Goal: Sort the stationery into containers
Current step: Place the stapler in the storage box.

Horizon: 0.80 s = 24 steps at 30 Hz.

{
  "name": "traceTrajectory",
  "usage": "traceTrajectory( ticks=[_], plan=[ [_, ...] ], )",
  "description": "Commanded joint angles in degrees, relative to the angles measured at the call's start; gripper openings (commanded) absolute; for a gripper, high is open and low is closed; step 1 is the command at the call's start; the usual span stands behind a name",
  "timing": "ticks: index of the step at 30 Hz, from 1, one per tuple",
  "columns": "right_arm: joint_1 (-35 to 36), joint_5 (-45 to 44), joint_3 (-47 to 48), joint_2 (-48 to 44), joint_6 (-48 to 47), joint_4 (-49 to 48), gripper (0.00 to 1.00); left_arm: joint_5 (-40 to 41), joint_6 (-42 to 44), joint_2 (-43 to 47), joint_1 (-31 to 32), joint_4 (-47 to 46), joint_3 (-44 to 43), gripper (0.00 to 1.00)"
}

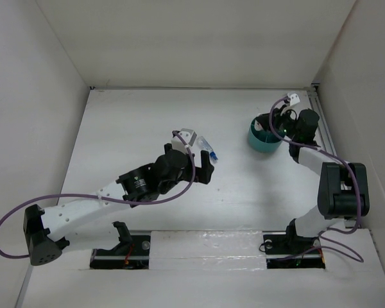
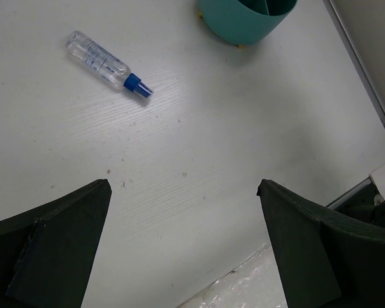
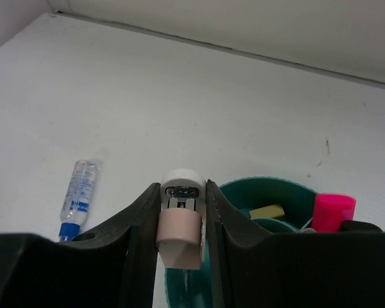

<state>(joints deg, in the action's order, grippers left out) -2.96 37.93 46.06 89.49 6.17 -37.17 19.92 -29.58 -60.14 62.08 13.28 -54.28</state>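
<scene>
A: Right gripper (image 3: 183, 192)?
B: Clamped on the silver-pink oval piece (image 3: 178, 239), over the round teal plastic bowl (image 3: 269, 186).
A: Left gripper (image 2: 183, 186)?
B: Its 2 fingers (image 2: 51, 256) are apart, near the clear blue-capped tube (image 2: 106, 63) lying on the white table (image 2: 212, 128).

bright even overhead light, soft shadows, blurred near claw edges

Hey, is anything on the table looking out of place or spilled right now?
Only the clear plastic tube with the blue cap: it lies on its side on the white table, apart from the round teal plastic bowl, not sorted. Nothing looks spilled or damaged.
</scene>
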Motion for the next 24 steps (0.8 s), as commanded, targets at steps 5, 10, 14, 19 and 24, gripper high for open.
traceTrajectory(
  ticks=[5,10,14,19,24],
  plan=[
    [1.9,-3.7,5.4,-0.7,-4.9,6.9,0.00,-1.1,0.6,1.4,-0.1,-2.2,0.5,1.00],
    [3.0,-6.4,6.6,-1.3,-6.3,11.1,0.00,-1.7,0.6,2.5,-0.1,-2.2,0.5,1.00],
    [3.6,-8.7,7.9,-0.8,-7.7,15.4,0.00,-1.7,0.6,2.5,-0.1,-2.2,0.5,1.00],
    [4.1,-11.7,8.4,-0.8,-8.3,16.8,0.00,-1.6,1.1,3.0,1.2,-2.2,0.5,1.00],
    [4.6,-12.9,8.4,-0.3,-8.8,17.3,0.00,1.4,1.1,2.4,4.0,-0.9,0.0,1.00]
  ],
)
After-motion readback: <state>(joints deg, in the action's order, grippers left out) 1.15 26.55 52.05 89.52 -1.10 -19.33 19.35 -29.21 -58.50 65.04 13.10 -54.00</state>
